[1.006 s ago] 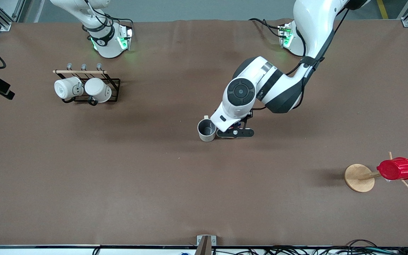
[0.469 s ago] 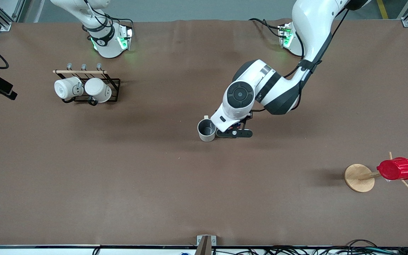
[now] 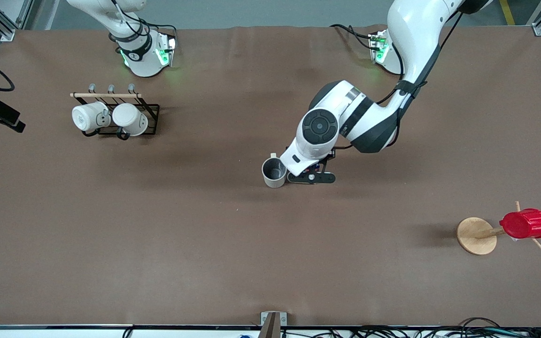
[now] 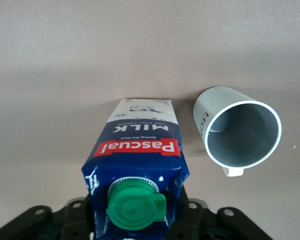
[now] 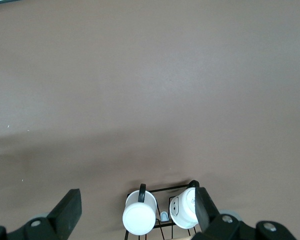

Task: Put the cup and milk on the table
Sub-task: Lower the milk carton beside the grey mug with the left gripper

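left arm drawn back slightly | milk (image 4: 135, 165) reads "Pascual MILK", beside cup (image 4: 238, 131) | left pincer (image 4: 135, 220) grip unclear | right pincer (image 5: 135, 212) open, waiting

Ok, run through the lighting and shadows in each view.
Front view: even overhead light, soft shadows on the table under the left arm and beside the wooden stand; green base lights glow. Left wrist view: sharp, with slight sheen on the milk and the cup rim. Right wrist view: a broad dim band across the cloth above the white mugs.
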